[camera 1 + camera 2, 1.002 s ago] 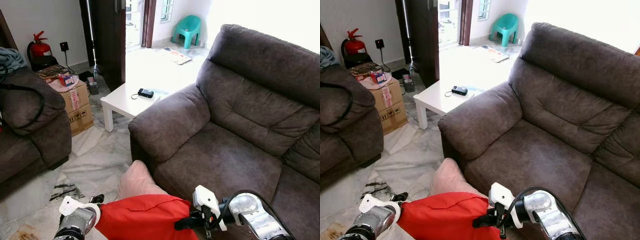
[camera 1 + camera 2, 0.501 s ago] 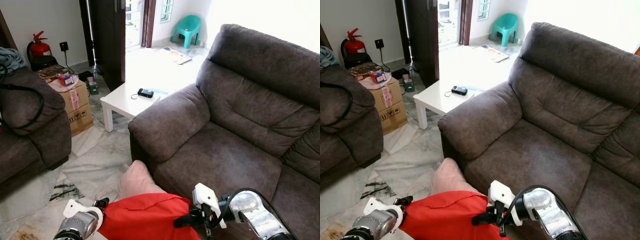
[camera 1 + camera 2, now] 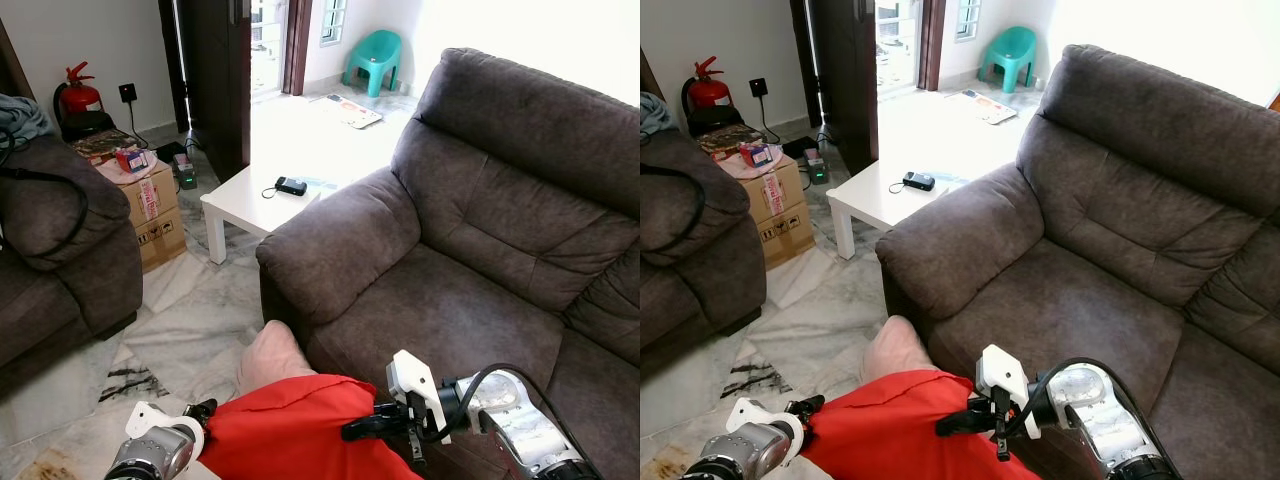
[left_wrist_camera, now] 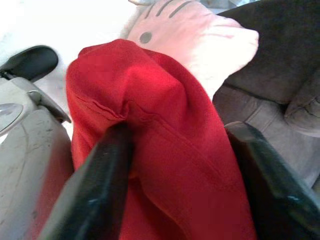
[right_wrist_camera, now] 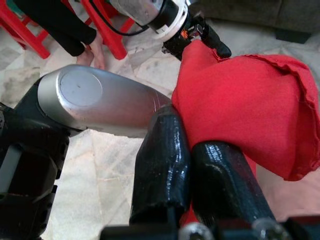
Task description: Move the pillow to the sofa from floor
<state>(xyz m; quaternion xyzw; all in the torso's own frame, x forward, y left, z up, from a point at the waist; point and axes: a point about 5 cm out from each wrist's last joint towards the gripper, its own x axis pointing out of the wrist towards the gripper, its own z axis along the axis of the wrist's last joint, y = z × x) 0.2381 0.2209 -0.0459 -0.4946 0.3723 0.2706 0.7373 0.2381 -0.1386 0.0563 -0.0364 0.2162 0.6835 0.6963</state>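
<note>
Change: right pincer (image 3: 365, 430) edges up and inward over the last second; left pincer (image 3: 200, 410) barely moves.
Grip: both clamp the red-covered pillow (image 3: 300, 430).
Where: pillow between them, just short of the sofa seat (image 3: 440, 320).
Meaning: lift underway, placement pending.

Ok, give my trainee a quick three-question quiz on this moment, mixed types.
1. True or false: the pillow already rests on the sofa seat.
2. Which grippers hold the pillow? A) left only B) right only C) both
3. Fill in: the small dark device lies on the white ____.

Key:
1. False; it is held in front of the sofa, between the left gripper and the right gripper.
2. C
3. table, where the device sits.
</note>
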